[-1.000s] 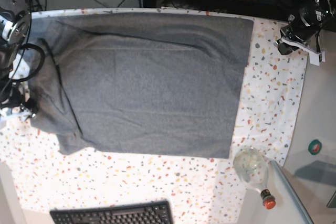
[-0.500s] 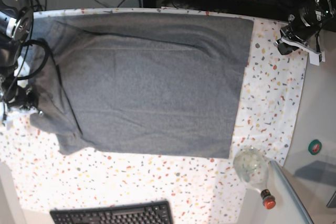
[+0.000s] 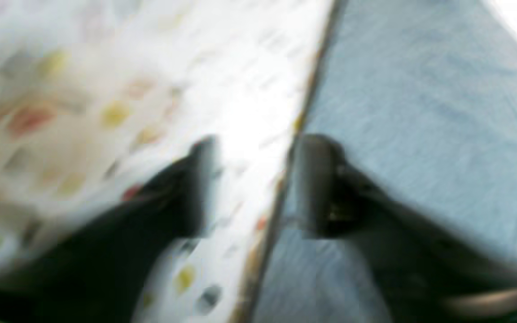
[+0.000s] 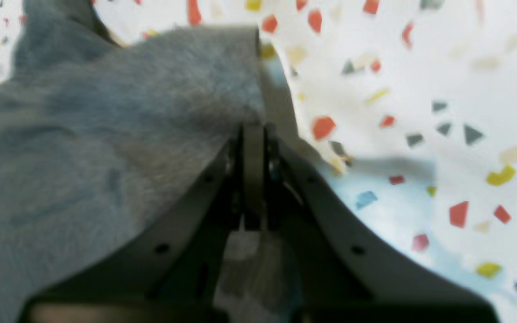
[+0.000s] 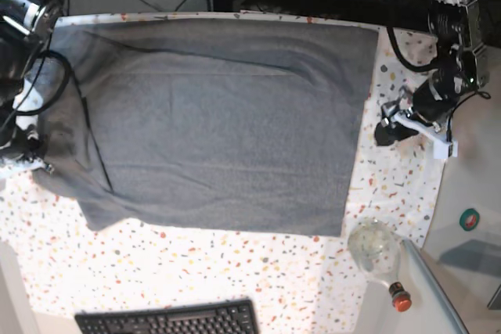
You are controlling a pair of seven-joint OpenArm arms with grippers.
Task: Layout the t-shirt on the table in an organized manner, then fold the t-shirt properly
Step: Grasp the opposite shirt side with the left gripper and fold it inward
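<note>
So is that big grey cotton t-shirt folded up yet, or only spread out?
Spread out: the grey cotton t-shirt lies mostly flat on the speckled table, not yet folded.

Grey t-shirt [image 5: 227, 123] lies spread flat across the table [image 5: 235, 271].

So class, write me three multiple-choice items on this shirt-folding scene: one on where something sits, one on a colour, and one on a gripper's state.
1. Where is the keyboard?
A. at the near table edge, below the t-shirt
B. on top of the t-shirt
C. beside the glass bottle

2. What colour is the t-shirt?
A. red
B. heather grey
C. pale yellow

3. How does the right gripper stand?
A. wide open above the table
B. shut on the t-shirt's edge
C. shut on the bottle cap

Key: 1 A, it lies at the bottom of the base view; 2 B, grey fabric covers the table; 3 B, the right wrist view shows the jaws pinched together on grey cloth.
</note>
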